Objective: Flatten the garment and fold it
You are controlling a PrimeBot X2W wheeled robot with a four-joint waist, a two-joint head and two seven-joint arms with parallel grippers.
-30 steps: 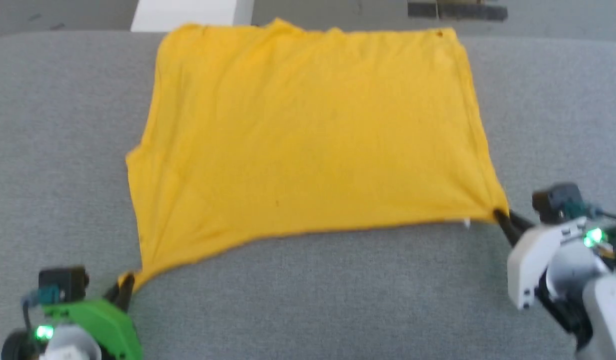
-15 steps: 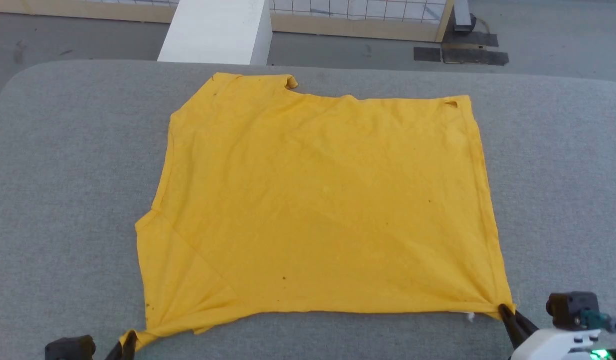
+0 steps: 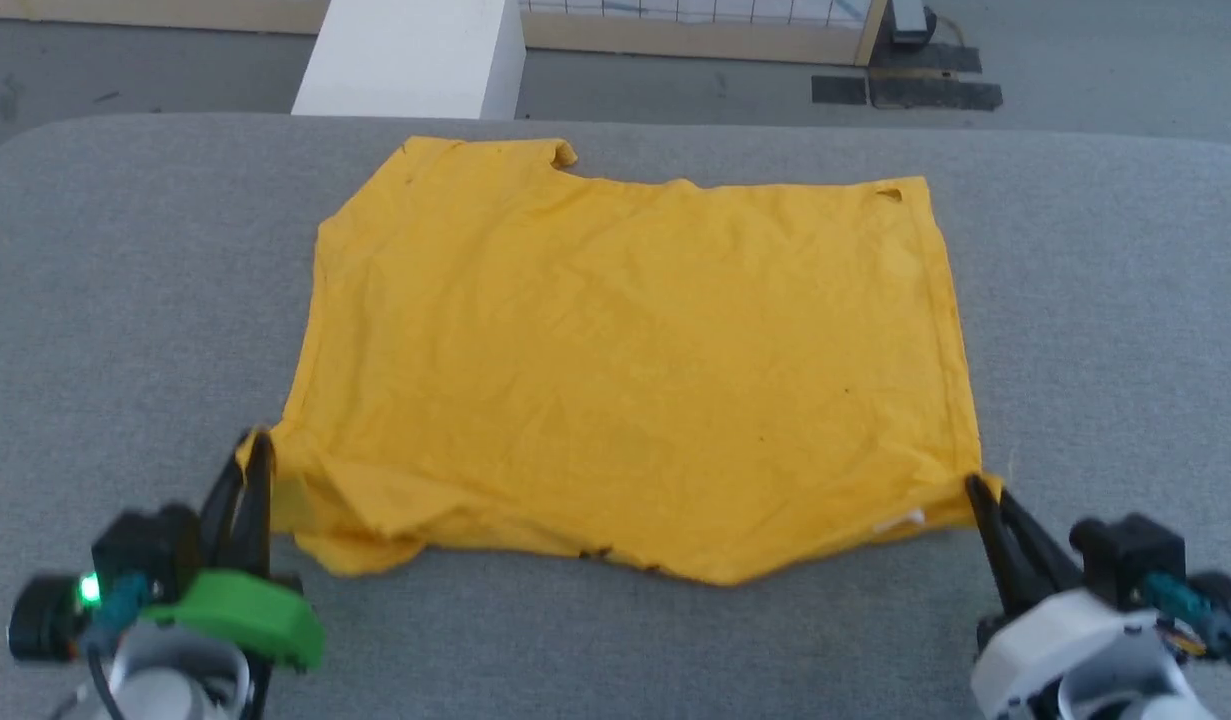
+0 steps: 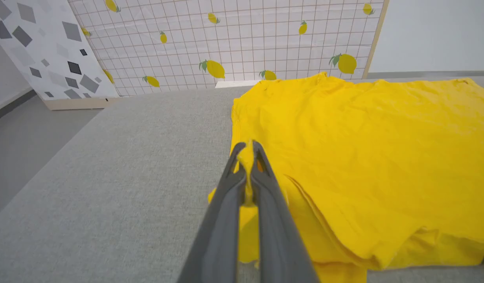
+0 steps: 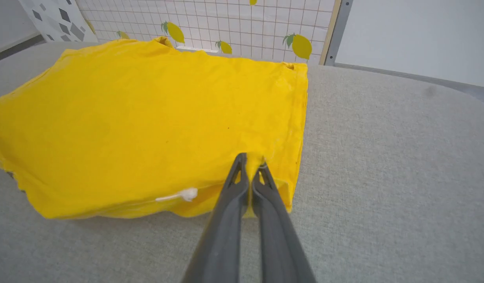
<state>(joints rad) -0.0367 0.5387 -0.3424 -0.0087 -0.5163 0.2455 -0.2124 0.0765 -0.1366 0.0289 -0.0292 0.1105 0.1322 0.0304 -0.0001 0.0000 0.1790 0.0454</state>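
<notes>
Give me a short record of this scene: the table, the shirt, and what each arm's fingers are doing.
table: grey fabric top
shirt: yellow, spread on the table, plain side up, near edge slack and rumpled
left fingers: shut on the shirt's near left corner
right fingers: shut on the shirt's near right corner

R gripper [image 5: 248,162] pinching garment [image 5: 147,118] corner—slack.

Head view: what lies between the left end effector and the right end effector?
The garment: its rumpled near edge runs from the left end effector, shut on one corner, to the right end effector, shut on the other. The head view shows it.
</notes>
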